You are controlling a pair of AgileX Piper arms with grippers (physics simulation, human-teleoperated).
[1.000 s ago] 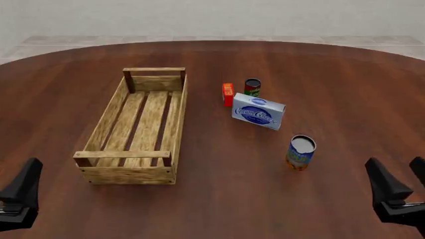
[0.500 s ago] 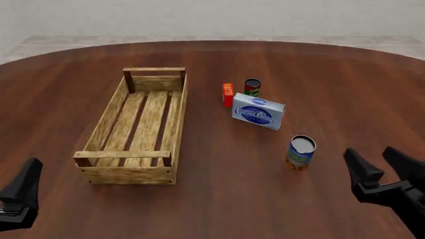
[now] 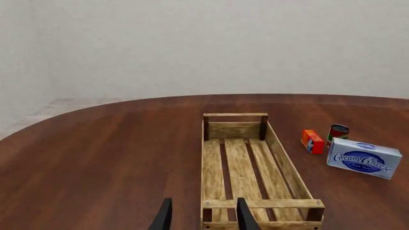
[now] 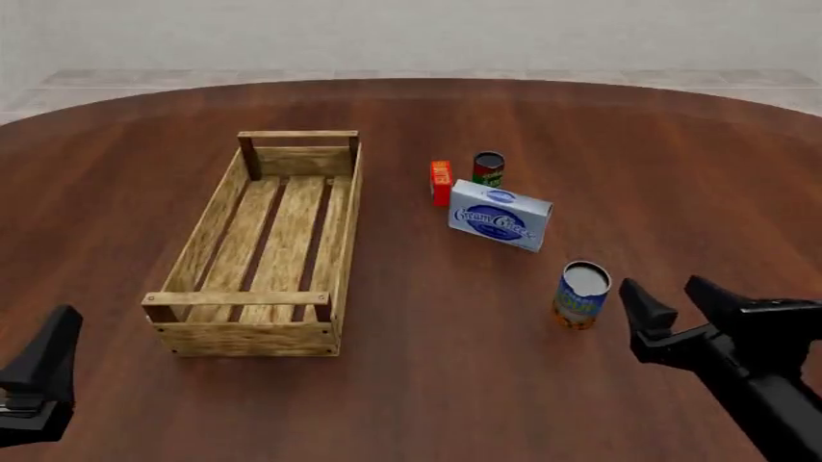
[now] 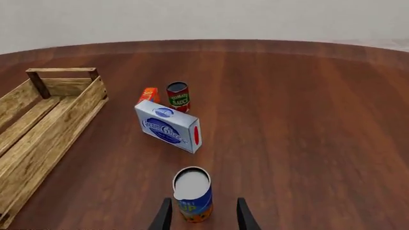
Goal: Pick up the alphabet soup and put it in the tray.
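The alphabet soup [image 4: 582,295] is a small blue can with an orange band and a silver top, standing upright on the table right of the tray. It also shows in the right wrist view [image 5: 192,194]. The tray [image 4: 264,245] is a long light-wood crate at centre left; it also shows in the left wrist view [image 3: 252,172]. My right gripper [image 4: 672,302] is open, just right of the can and apart from it. My left gripper [image 3: 200,216] is open and empty at the front left, near the tray's near end.
A blue-and-white cream cheese box [image 4: 501,217] lies behind the can. A dark red-and-green can [image 4: 488,168] and a small orange box [image 4: 441,182] stand further back. The round table's far edge [image 4: 411,82] curves at the back.
My right gripper has moved left and forward towards the alphabet soup. The left arm and all objects have not moved.
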